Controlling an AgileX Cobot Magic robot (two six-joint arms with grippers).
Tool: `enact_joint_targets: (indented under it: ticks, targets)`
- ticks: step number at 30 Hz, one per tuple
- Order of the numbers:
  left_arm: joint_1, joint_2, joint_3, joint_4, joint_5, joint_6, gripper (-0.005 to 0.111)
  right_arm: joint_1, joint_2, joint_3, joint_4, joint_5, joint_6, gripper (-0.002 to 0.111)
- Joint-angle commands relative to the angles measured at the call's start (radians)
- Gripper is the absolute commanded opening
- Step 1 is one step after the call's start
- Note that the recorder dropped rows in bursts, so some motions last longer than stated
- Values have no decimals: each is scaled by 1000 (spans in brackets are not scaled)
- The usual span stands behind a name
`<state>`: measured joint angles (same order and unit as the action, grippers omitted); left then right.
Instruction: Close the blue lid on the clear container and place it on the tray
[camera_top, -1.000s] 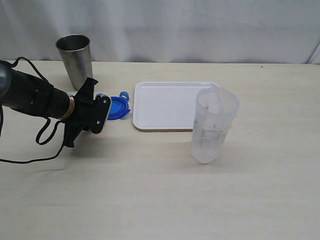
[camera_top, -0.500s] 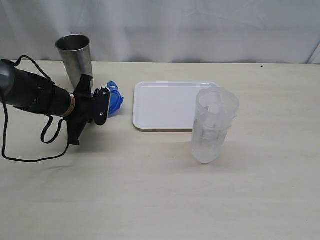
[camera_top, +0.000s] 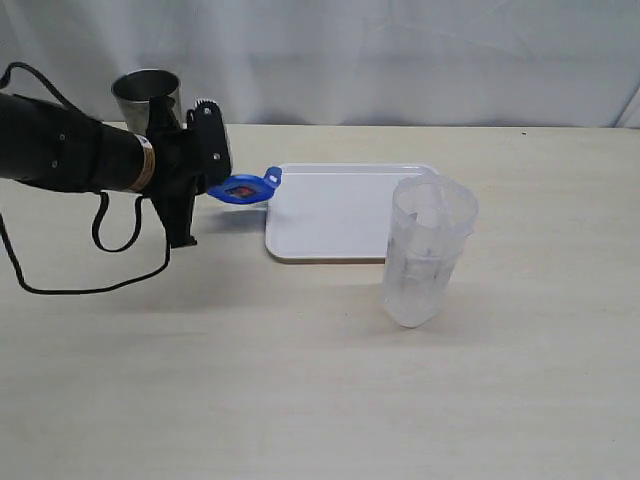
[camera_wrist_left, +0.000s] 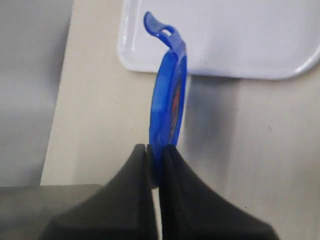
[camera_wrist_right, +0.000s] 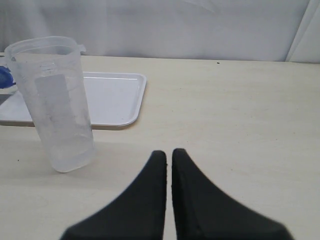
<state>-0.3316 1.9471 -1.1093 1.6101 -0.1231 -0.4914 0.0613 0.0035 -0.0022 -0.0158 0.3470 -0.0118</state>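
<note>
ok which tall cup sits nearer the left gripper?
The grey metal cup, just behind the left gripper; the clear container stands across the tray.

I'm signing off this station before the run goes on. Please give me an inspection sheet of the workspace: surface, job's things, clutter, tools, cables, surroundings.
Surface: pale table, no spills seen.
Job's things: the blue lid is held off the table, beside the left end of the tray. Nothing seen on the tray. The clear container stands upright and uncovered on the table, just in front of the tray's right corner.
Clutter: one steel cup, upright behind the left arm.
Grippers: the left tool is shut on the lid's edge. The right tool is shut and holds nothing.
Cables: a black cable hangs in a loop from the left arm, above the table.
Surroundings: white curtain behind the table.
</note>
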Motion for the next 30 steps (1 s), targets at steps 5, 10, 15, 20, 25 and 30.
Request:
enact_joint_targets:
  ticks: [5,10,15,20,25,30]
  targets:
    - [-7,-145,3,-16,-149,-368,0,-4,-4,2,1,-1,2,4]
    - [-7,-237,3,-16,-228,-527,0,-4,-4,2,1,-1,2,4]
    - [-7,-305,-1,-31,-319,-650,0,-4,-4,2,1,-1,2,4]
    - [-7,-325,-1,-176,-562,-667,0,-4,-4,2,1,-1,2,4]
    - [-7,-325,-1,-308,-740,-860,0,-4,-4,2,1,-1,2,4]
    - [-20,-321,-1,-272,-808,-1165,0,-4,-4,2,1,-1,2,4]
